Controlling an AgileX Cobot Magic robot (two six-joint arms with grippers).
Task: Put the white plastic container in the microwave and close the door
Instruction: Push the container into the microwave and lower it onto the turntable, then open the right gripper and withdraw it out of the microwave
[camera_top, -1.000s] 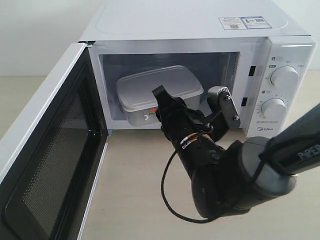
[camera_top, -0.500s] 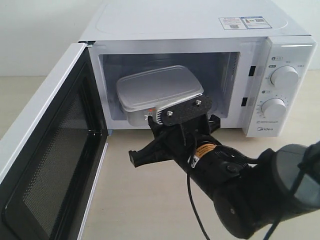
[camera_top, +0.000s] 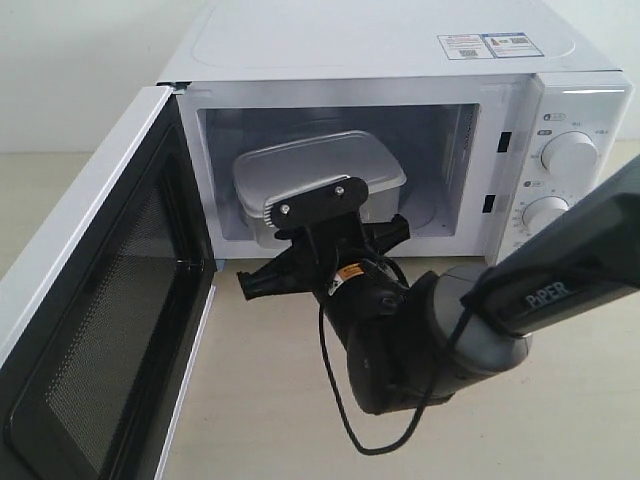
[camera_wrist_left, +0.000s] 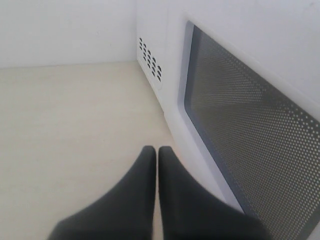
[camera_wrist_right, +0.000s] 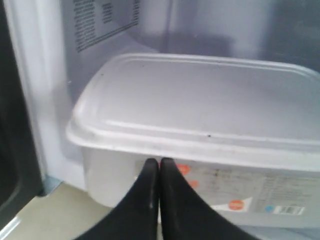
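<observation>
Container (camera_top: 320, 165) sits inside the microwave (camera_top: 400, 40), whose door (camera_top: 100, 300) is open. Right claw (camera_wrist_right: 159, 162) is clenched empty just before its labelled side. Left claw (camera_wrist_left: 156, 150) is clenched empty beside the door's outer face. Probably light, smooth and slightly flexible, so push low on the near side rather than pinch.

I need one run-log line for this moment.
white plastic container: inside microwave | door: open | right gripper: shut, empty | left gripper: shut, near door
</observation>
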